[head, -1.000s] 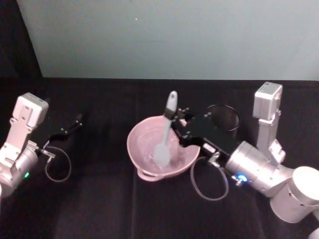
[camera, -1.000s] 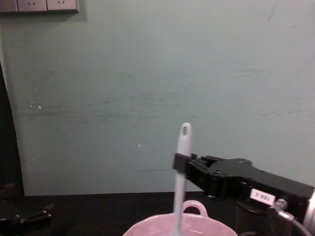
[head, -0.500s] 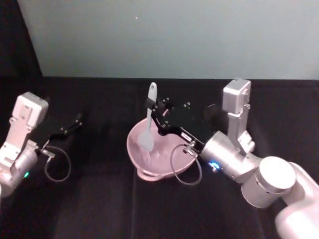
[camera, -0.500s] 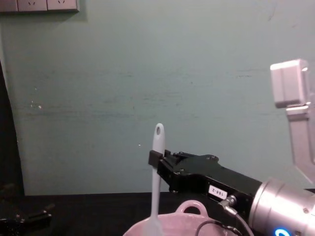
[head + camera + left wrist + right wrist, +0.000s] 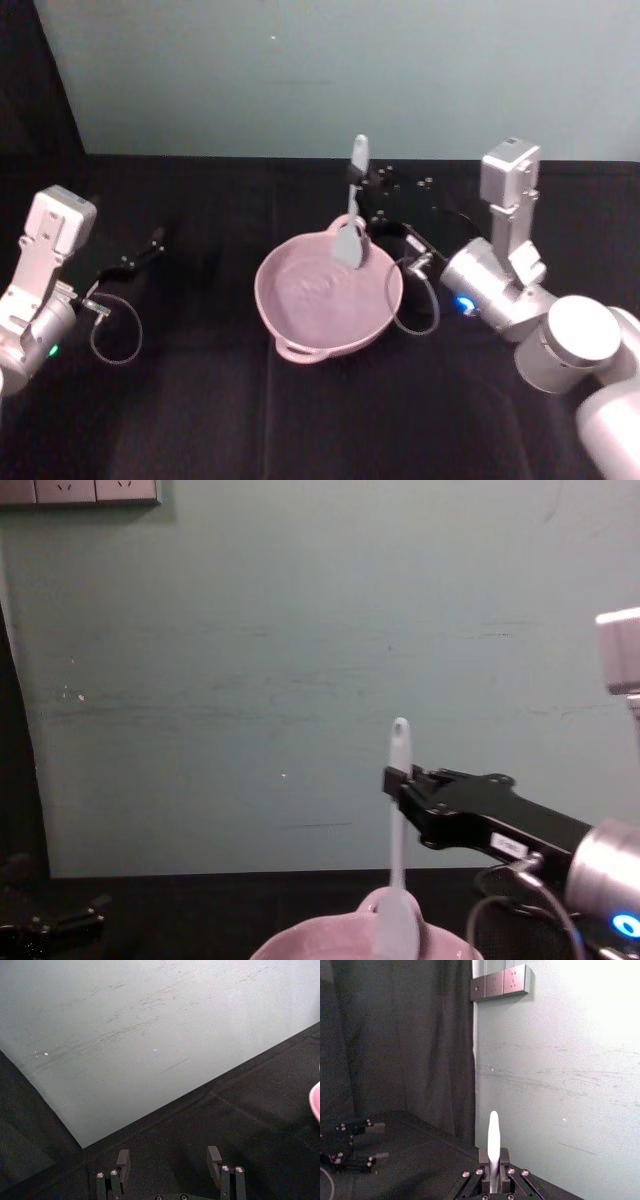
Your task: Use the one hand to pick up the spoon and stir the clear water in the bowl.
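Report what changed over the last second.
The right black angular gripper, shut on the long white plastic spoon, swept it from the middle of the wide pale pink bowl to the robot's left side, then across to the far rim, with the scoop apparently riding higher. The bowl stayed put. The left gripper stayed parked on the left, open.

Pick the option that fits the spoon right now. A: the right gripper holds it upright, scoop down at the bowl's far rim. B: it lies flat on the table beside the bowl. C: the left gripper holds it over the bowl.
A: the right gripper has its fingers shut on the handle of the spoon, upright, scoop at the far rim of the bowl; the left gripper sits open off to the left.
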You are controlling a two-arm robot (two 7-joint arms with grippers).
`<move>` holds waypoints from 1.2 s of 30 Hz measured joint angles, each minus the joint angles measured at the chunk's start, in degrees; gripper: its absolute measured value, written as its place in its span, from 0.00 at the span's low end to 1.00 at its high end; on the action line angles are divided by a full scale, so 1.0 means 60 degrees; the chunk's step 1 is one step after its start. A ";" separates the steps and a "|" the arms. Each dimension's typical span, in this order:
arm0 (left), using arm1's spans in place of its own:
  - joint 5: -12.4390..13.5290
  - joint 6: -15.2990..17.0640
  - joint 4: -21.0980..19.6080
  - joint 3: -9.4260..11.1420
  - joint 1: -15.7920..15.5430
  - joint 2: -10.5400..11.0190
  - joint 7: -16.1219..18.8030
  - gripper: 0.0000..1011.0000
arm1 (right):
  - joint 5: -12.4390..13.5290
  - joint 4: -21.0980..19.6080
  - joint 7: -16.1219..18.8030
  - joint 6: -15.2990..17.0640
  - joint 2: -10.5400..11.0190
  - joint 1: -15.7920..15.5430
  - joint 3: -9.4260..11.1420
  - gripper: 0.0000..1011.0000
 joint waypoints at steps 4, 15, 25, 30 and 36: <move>0.0000 0.0000 0.0000 0.0001 0.0000 0.0000 0.0000 1.00 | 0.0013 -0.0614 0.0050 0.0363 0.0386 -0.0390 0.0184 0.11; 0.0000 0.0000 0.0000 0.0001 0.0000 0.0000 0.0000 1.00 | 0.0750 -0.2454 0.0676 0.1348 0.1116 -0.1612 0.0115 0.11; 0.0000 0.0000 0.0000 0.0001 0.0000 0.0001 0.0001 1.00 | 0.0876 -0.2466 0.0670 0.1516 0.0744 -0.1383 -0.0561 0.11; 0.0000 0.0000 0.0000 0.0001 0.0000 0.0000 0.0000 1.00 | 0.0576 -0.1800 0.0293 0.1202 0.0335 -0.0920 -0.0659 0.11; 0.0000 0.0001 0.0000 0.0001 0.0000 0.0000 0.0000 1.00 | -0.0137 -0.0670 -0.0310 0.0743 -0.0087 -0.0253 -0.0599 0.11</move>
